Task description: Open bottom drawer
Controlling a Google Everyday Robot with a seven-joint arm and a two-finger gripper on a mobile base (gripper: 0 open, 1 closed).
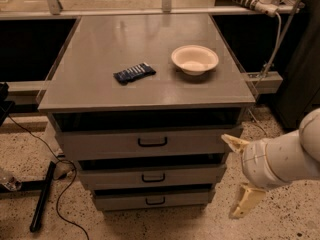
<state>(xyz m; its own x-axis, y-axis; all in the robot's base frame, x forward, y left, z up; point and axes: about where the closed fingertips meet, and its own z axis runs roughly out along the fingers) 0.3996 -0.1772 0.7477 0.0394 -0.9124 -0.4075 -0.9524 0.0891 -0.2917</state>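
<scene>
Claw point(239, 173) released and empty, beside the cabinet point(125, 39) — apart from the bottom drawer point(120, 201).

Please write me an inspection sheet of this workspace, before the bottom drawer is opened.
Surface: grey cabinet top, flat, carries two things.
Job's things: bottom drawer, its handle untouched.
Clutter: dark packet and white bowl on the top, apart.
Claw: claw open, empty, to the right of the cabinet, off the drawers.
Cables: black cable on the floor at left; white cable at upper right.
Surroundings: speckled floor; black bar lying at left.
</scene>
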